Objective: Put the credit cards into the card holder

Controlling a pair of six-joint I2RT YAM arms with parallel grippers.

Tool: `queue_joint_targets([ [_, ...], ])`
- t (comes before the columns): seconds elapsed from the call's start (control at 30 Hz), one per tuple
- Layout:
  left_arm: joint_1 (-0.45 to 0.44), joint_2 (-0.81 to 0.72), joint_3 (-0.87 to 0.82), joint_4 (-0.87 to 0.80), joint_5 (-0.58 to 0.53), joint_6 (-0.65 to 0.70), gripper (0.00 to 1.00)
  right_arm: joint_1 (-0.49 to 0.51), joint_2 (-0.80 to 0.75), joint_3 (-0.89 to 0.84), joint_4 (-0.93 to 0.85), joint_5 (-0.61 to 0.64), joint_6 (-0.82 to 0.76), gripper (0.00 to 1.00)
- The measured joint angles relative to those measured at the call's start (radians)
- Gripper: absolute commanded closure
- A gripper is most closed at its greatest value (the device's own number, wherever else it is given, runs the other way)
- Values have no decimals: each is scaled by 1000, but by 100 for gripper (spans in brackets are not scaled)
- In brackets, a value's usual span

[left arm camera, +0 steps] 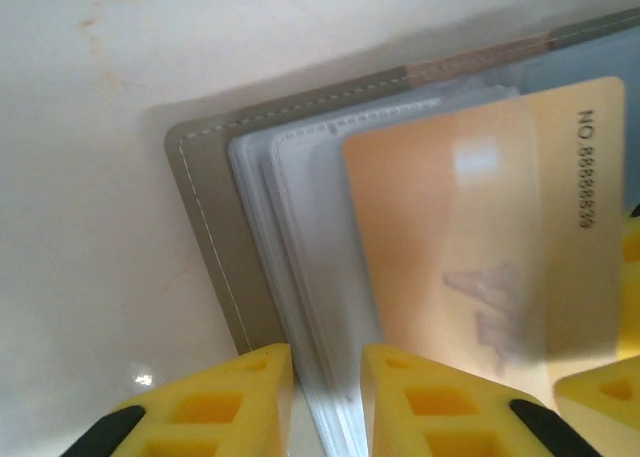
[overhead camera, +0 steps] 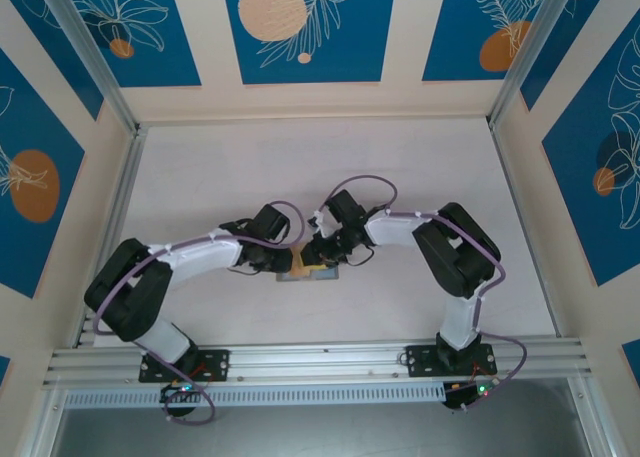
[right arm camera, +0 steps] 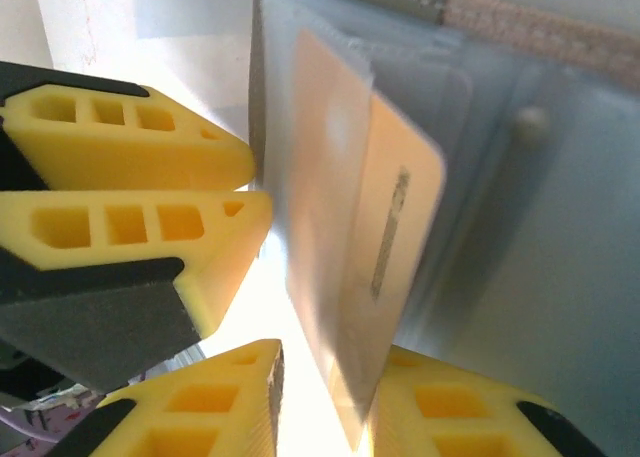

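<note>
Right claw [right arm camera: 335, 362] spread astride orange credit card [left arm camera: 480, 227] at grey card holder [left arm camera: 205, 207]; left claw [left arm camera: 325, 352] straddles clear sleeves [left arm camera: 300, 227], grip cannot be told.

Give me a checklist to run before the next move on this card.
1. Card holder lies open on the table: ok.
2. Orange card fully inside a clear pocket: not ok, one end looks uncovered.
3. Right gripper free of the card: ok, jaws apart, gap on one side.
4. Left gripper pinning the pockets: cannot tell, fingers straddle their edges.
5. Room between the two grippers: not ok, fingers nearly side by side.
</note>
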Motion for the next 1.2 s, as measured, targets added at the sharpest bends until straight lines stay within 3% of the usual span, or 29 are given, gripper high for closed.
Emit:
queue_joint_targets([
  [0.33, 48, -86, -14, -2, 58, -25, 80, -6, -35, 63, -197, 96, -61, 69],
  [0.47, 57, -62, -26, -1, 68, -27, 84, -6, -35, 79, -241, 154, -72, 94],
  [0.57, 59, -35, -32, 3, 73, -24, 87, 1, -31, 105, -274, 202, -76, 100],
  [0.93, 62, 10, -61, 44, 73, -24, 89, 51, 80, 224, -332, 315, -82, 100],
  [1.2, 64, 10, -69, 59, 77, -24, 90, 84, 106, 252, -324, 292, -70, 100],
])
